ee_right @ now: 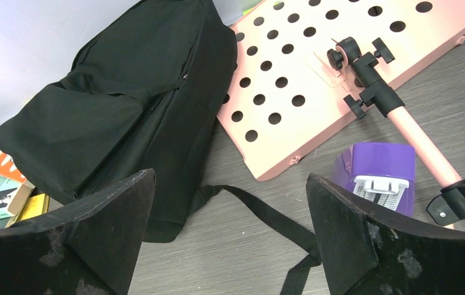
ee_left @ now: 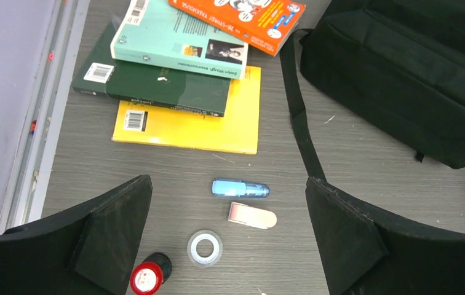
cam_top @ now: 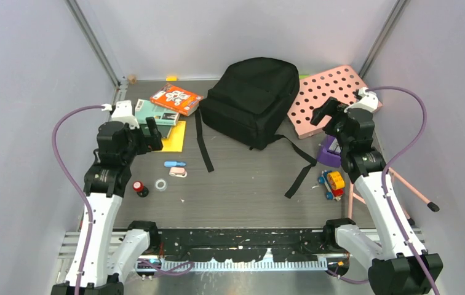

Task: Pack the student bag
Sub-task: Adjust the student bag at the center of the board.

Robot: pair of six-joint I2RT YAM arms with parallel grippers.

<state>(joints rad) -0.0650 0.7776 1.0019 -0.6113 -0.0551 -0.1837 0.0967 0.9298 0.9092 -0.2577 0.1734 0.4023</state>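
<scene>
The bag [cam_top: 254, 98] is seen lying at the upper middle of the top view, with its straps [cam_top: 204, 144] trailed toward the bottom of the frame. To its left a stack of books [cam_top: 168, 110] is found; to its right, touching it, a pink board [cam_top: 328, 98]. The left gripper [ee_left: 229, 179] is held with its jaws spread wide and nothing between them, above a blue tube [ee_left: 240, 188] and a tape roll [ee_left: 205, 247]. The right gripper [ee_right: 230, 175] is likewise wide apart and empty, poised over the bag's edge, with a purple box [ee_right: 381, 172] at the right of its view.
</scene>
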